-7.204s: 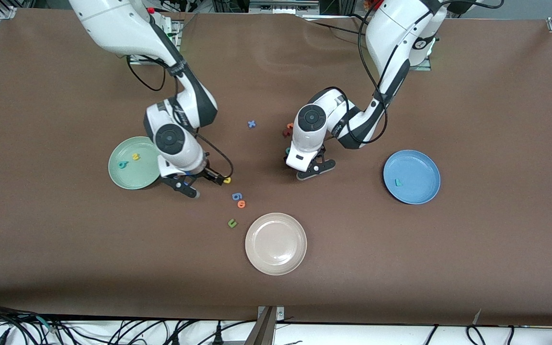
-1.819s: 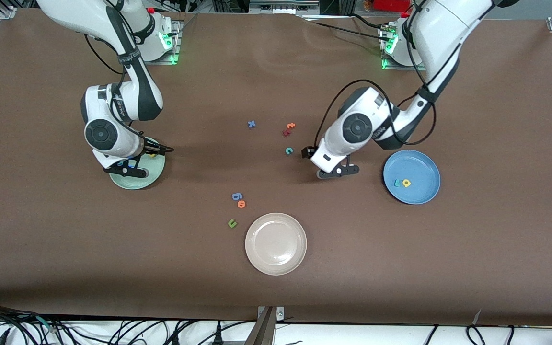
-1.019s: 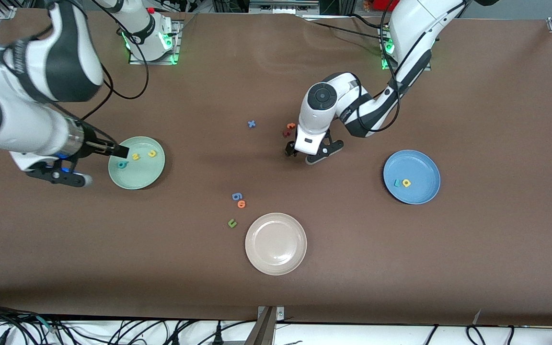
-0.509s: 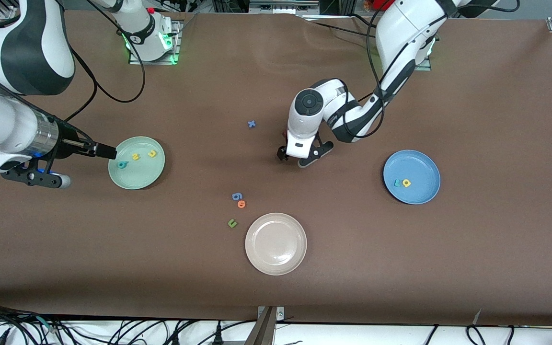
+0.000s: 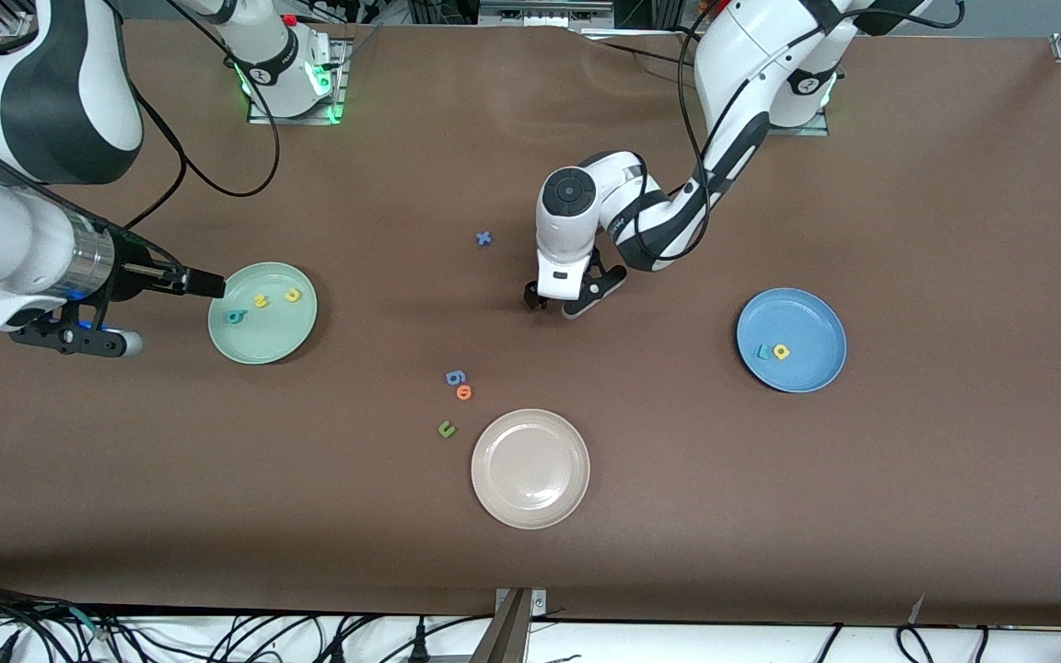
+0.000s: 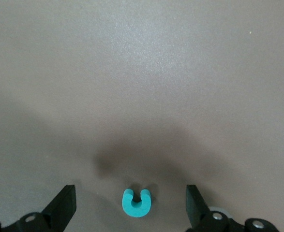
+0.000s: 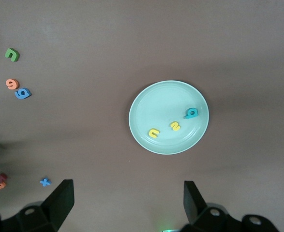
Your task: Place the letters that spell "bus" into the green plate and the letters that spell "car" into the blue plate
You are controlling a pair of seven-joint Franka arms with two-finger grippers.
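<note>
Brown cloth covers the table [image 5: 908, 516] we see from the front camera, where the green plate [image 5: 262, 345] toward the right arm's end holds a teal "b" [image 5: 235, 317], a yellow "s" [image 5: 261, 301] and a yellow "u" [image 5: 293, 296], and the blue plate [image 5: 816, 313] toward the left arm's end holds a teal "r" [image 5: 763, 351] beside a yellow "a" [image 5: 781, 351]. We find the right gripper [image 5: 139, 308] raised just beside the green plate, jaws spread and empty, and the left gripper [image 5: 560, 304] low over mid-table. From the left wrist we see the teal "c" [image 6: 136, 202] lying on the cloth midway between the wide-open fingers [image 6: 64, 205], touching neither. From the right wrist we look down on the green plate [image 7: 151, 99] with its three letters, well clear of the parted fingers [image 7: 62, 199].
</note>
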